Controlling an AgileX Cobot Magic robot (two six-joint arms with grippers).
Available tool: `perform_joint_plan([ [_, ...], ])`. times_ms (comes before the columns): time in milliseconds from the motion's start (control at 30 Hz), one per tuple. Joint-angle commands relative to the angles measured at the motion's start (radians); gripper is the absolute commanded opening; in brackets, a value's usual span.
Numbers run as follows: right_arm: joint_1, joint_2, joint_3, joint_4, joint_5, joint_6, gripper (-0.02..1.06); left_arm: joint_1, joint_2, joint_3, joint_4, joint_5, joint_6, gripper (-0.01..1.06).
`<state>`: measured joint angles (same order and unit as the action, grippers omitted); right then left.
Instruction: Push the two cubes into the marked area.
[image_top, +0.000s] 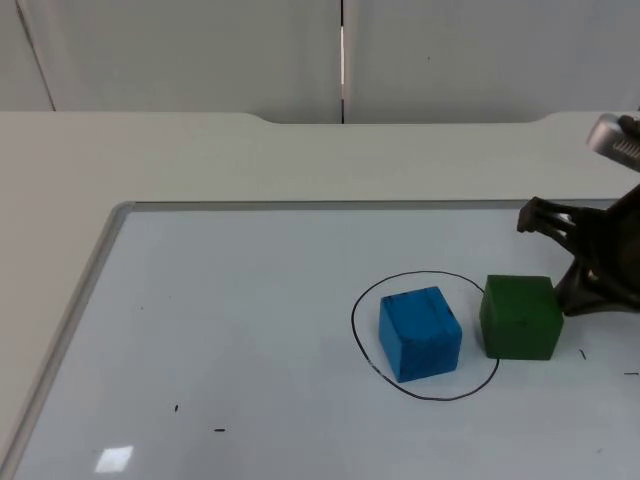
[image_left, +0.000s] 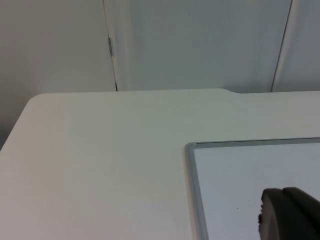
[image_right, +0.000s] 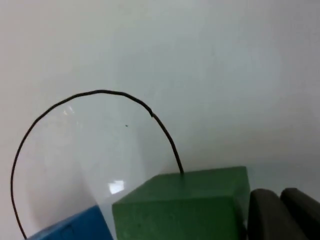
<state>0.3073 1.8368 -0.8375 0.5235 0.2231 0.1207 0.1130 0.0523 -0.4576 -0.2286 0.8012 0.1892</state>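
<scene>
A blue cube (image_top: 420, 334) stands inside the black hand-drawn circle (image_top: 360, 300). A green cube (image_top: 520, 317) sits at the circle's right side, across its line. My right gripper (image_top: 562, 297) is shut and rests against the green cube's right face. In the right wrist view its fingertips (image_right: 265, 215) press together beside the green cube (image_right: 185, 202), with the blue cube (image_right: 75, 227) and the circle (image_right: 100, 92) beyond. My left gripper (image_left: 286, 215) waits shut and raised, outside the top view.
The cubes stand on a whiteboard with a metal frame (image_top: 112, 222), (image_left: 190, 165) laid on the white table. A grey partition wall (image_top: 200, 50) closes the back. Small black marks (image_top: 218, 431) dot the board's front.
</scene>
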Motion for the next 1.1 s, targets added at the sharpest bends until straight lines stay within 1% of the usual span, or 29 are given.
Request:
perform_joint_plan([
  [0,0.007,-0.003,-0.004,0.007,-0.013,0.002,0.05,0.004,-0.005,0.004,-0.004,-0.008,-0.005,0.00],
  [200,0.014,0.041,-0.004,0.007,0.020,0.002,0.05,0.004,-0.005,0.004,-0.004,-0.008,-0.005,0.00],
  [267,0.031,0.065,-0.004,0.004,0.007,0.000,0.05,0.004,-0.005,0.004,-0.004,-0.008,-0.005,0.00],
  [367,0.072,0.081,-0.004,0.004,-0.049,0.000,0.05,0.004,-0.005,0.004,-0.004,-0.008,-0.005,0.00],
  [400,0.072,0.081,-0.004,0.004,-0.049,0.000,0.05,0.004,-0.005,0.004,-0.004,-0.008,-0.005,0.00],
  [500,0.101,0.081,-0.004,0.004,-0.102,0.000,0.05,0.004,-0.005,0.004,-0.004,-0.008,-0.005,0.00],
  [733,0.102,0.081,-0.004,0.007,-0.108,0.000,0.05,0.004,-0.005,0.004,-0.004,-0.008,-0.005,0.00],
  [933,0.102,0.081,-0.004,0.006,-0.135,0.000,0.05,0.004,-0.005,0.004,-0.004,-0.008,-0.005,0.00],
  [1067,0.102,0.081,-0.031,0.002,-0.139,0.000,0.05,0.004,-0.005,0.004,-0.004,-0.008,-0.005,0.00],
])
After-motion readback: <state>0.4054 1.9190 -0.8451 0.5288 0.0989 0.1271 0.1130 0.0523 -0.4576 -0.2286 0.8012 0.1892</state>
